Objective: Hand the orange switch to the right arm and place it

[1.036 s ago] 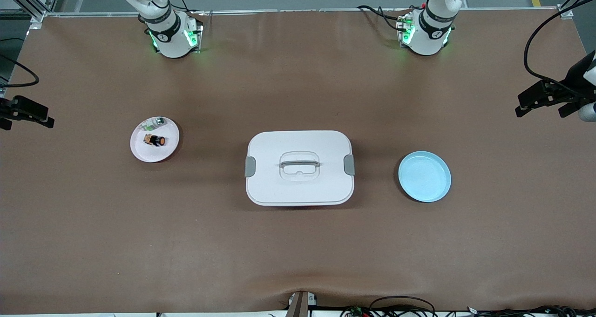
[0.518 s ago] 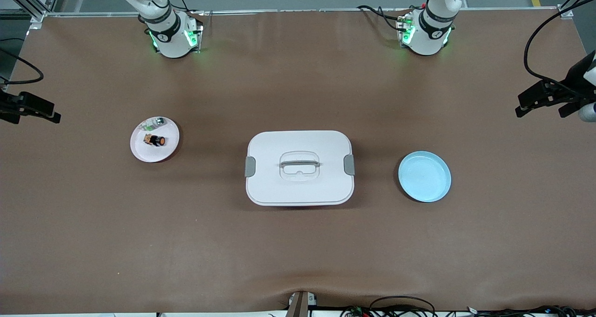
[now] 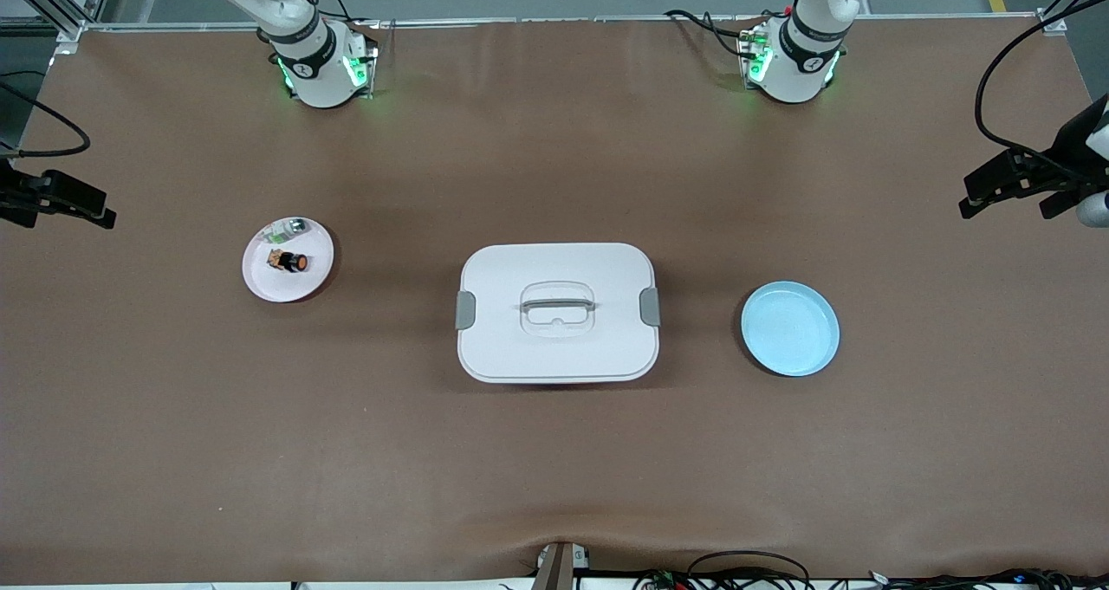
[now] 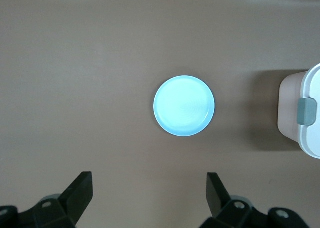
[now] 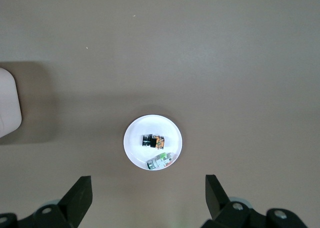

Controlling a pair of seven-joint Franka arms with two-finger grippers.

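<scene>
Since a second ago, only slight drift at the right arm's end: right gripper nudged a little inward over the table; switch, plates and box unmoved. Jaws spread wide and empty on both sides. Right gripper high over the white plate, looking straight down, likely lined up for a descent. Left gripper likewise released and high over the empty light-blue plate, waiting; probably the drop-off dish. Between the plates, a closed white lidded box with grey latches.

Orange switch lying on its side on the white plate, long axis roughly along the table's length, orange cap toward the box, black body toward the table's end. Just beside it, farther from the front camera, a small clear-and-green part, not touching as far as visible.
</scene>
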